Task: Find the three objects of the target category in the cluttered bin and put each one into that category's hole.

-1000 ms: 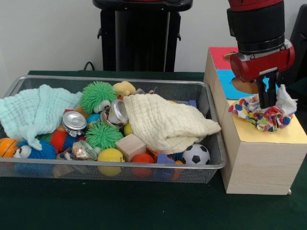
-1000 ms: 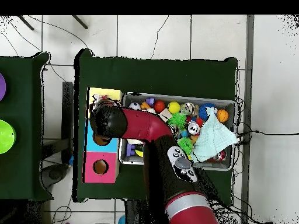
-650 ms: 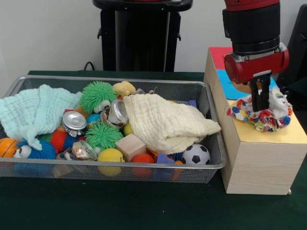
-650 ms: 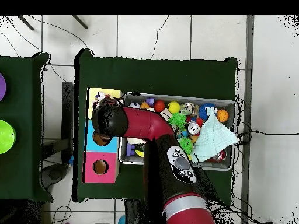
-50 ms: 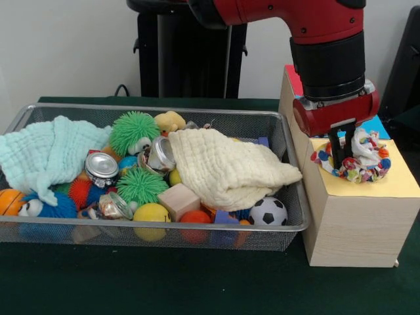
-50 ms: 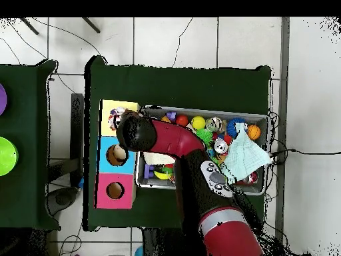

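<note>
Directly beneath the gripper (image 5: 341,159), on the yellow panel of the wooden box (image 5: 354,216), lay the patterned cloth (image 5: 359,157) — a crumpled bundle of white fabric dotted in many colours, bunched over where we judged the yellow hole to be. One dark finger pressed down into its folds; whether the pincer was clenched on the fabric or had let go, we could not tell. We judged the cloth light, limp and easily snagged, so it would need pinching at a raised fold near its middle and poking down, since loose corners might catch on the rim. Off to the side of the gripper sat the wire-mesh bin (image 5: 289,141), holding a cream waffle-textured cloth (image 5: 226,170), a mint one (image 5: 46,152), spiky green balls, shiny cans and a wooden cube — soft, hard and slick things mixed.
</note>
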Tool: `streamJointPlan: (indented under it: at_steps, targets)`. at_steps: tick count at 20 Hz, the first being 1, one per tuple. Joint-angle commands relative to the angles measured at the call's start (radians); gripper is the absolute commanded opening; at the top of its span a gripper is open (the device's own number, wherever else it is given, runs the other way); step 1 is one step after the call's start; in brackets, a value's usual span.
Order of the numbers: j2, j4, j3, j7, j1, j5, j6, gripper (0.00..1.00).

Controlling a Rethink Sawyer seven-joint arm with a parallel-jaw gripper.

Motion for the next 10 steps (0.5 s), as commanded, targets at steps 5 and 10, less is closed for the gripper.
streamJointPlan:
  at_steps: [5, 10]
  targets:
    - [0.196, -0.006, 0.074, 0.117, -0.054, -0.018, -0.034, 0.0]
    - [0.188, -0.013, 0.065, 0.129, -0.043, -0.004, 0.023, 0.0]
